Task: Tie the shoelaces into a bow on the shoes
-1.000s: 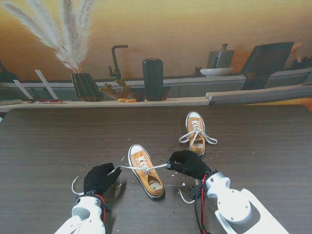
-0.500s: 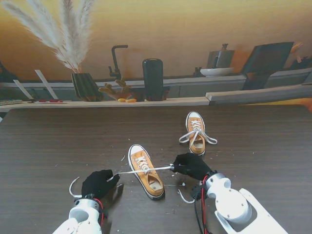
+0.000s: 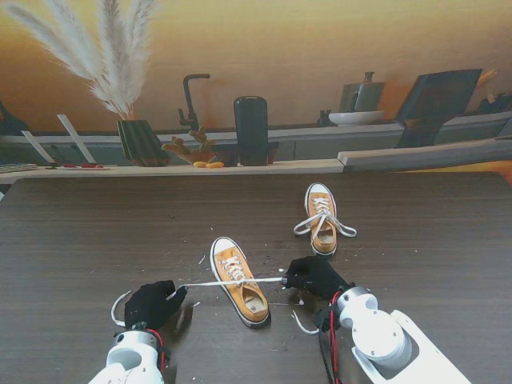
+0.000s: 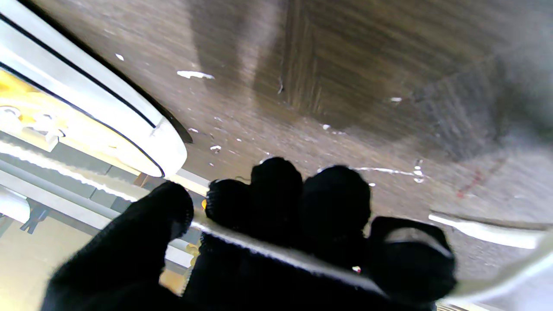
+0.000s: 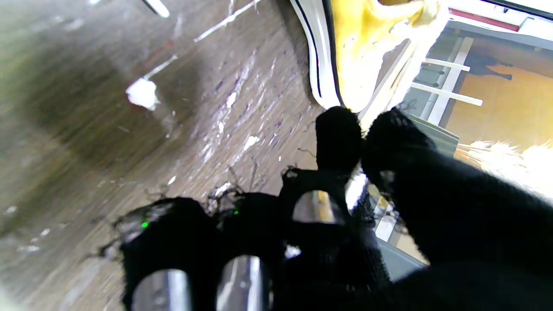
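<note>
2 yellow shoes: near shoe [image 3: 239, 282], far shoe [image 3: 322, 218]. 2 gloved hands: left hand [image 3: 149, 303], right hand [image 3: 314, 274]. 1 table [image 3: 96, 232].

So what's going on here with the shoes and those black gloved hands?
A two-armed robot is working on tying the nearer orange sneaker. Its left hand and right hand each pinch one end of the white lace, which is stretched taut across the shoe between them, low over the dark table. No bow is formed on it yet. The second sneaker, farther from me and to the right, lies untouched with its laces tied in a bow.
</note>
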